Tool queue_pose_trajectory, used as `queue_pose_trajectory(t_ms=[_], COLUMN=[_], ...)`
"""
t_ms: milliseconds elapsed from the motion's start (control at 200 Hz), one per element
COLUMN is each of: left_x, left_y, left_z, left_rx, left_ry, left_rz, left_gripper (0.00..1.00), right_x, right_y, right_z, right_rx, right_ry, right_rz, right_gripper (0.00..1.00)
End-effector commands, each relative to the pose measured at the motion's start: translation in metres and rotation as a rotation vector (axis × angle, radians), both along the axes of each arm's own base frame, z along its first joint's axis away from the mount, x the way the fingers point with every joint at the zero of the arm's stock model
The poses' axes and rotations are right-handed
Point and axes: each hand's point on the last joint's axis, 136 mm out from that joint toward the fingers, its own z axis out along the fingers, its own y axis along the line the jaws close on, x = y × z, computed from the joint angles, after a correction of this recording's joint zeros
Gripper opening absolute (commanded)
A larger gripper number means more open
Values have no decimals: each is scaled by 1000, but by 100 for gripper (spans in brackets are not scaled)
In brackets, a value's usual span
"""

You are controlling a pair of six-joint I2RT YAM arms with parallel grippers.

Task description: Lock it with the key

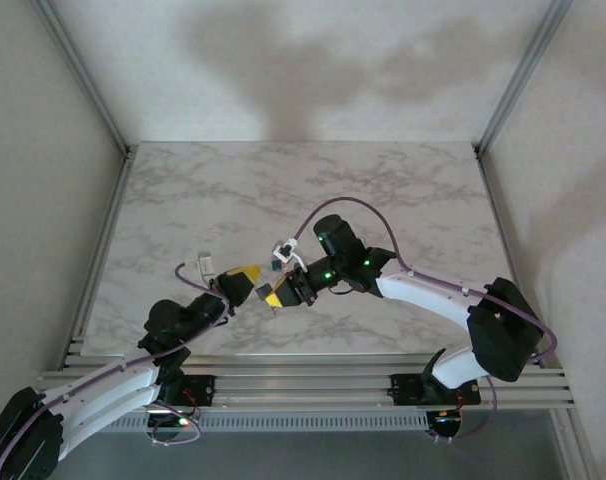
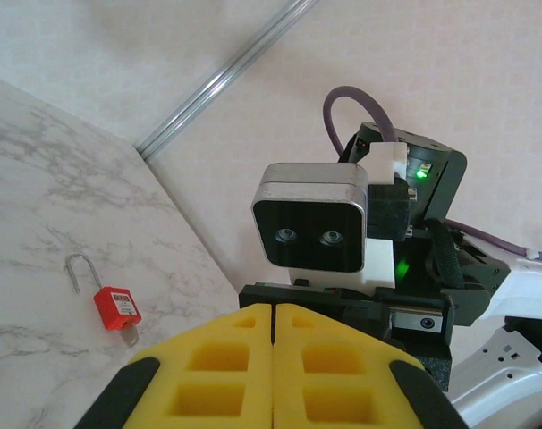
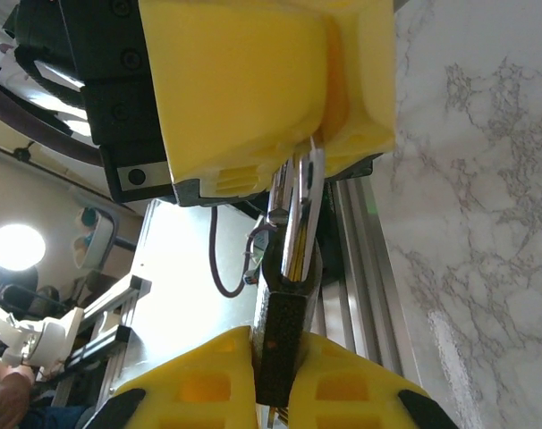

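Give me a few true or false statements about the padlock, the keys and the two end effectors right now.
1. The red padlock lies on the marble table, in neither end effector. True.
2. The right end effector is open and empty. False: it is shut on the black head of the key bunch.
3. The left end effector is shut, pinching the bunch's metal end. True.
4. The padlock's shackle is closed. False: it stands open.

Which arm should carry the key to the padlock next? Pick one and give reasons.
Right, probably. The right tool is shut on the key by its black head, a grip that suits inserting and turning. The left tool only pinches the metal end. The padlock lies on the table, shackle open.
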Motion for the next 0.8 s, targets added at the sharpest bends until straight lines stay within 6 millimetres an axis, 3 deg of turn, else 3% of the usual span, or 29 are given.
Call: queue_pose_trajectory(t_ms=[0,796], left_x=[8,-1], left_y=[4,0], left_z=[-34,-46], left_rx=[67,66], left_ry=[78,87], left_rz=[45,-3], left_gripper=[0,0], right_x=[-30,-26], right_y=[-7,-6], right_z=[43,56], right_rx=[162,220], right_ry=[-31,-13], right_rz=[150,137], right_gripper=[0,0])
